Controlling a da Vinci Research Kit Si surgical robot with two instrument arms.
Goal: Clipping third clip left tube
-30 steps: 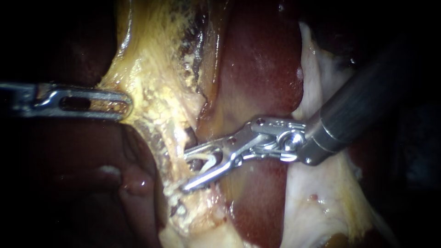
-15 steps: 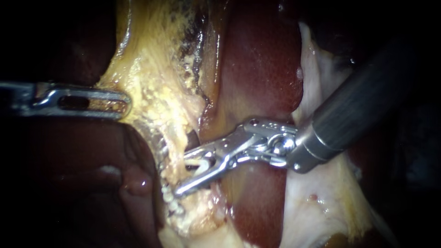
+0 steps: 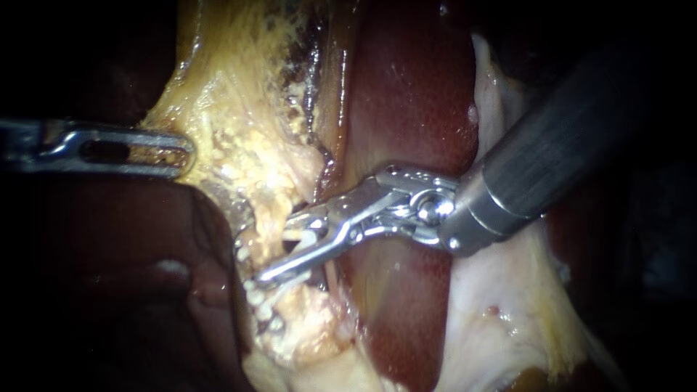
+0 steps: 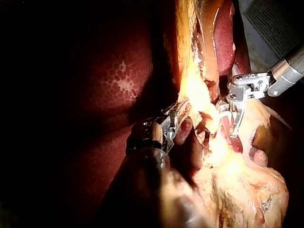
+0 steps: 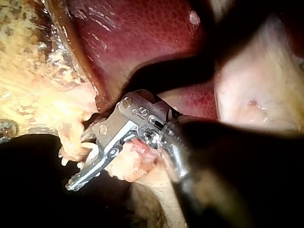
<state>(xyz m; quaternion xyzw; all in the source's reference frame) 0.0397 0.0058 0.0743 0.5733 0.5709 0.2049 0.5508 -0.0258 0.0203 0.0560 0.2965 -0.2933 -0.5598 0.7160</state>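
My right instrument (image 3: 279, 250) comes in from the upper right. Its jaws stand open with a white clip (image 3: 303, 238) loaded between them. They straddle a thin yellowish tube (image 3: 270, 226) that runs down through ragged fatty tissue; the lower jaw lies in front of the strand. In the right wrist view the same jaws (image 5: 80, 161) reach past a lump of that tissue, and the clip (image 5: 90, 152) shows between them. My left instrument (image 3: 178, 151) is shut on the edge of the yellow tissue (image 3: 239, 123) and holds it out to the left. The left wrist view shows this grip (image 4: 180, 111).
Dark red liver (image 3: 414, 94) lies behind my right instrument's jaws and wrist. Pale whitish tissue (image 3: 494, 312) sits under its shaft. Another dark liver lobe (image 3: 145, 276) fills the lower left. The white ends of clips already placed show just below the jaws.
My right instrument has slid left, so its open jaws now reach further across the tube. My left instrument has drawn the yellow tissue slightly left.
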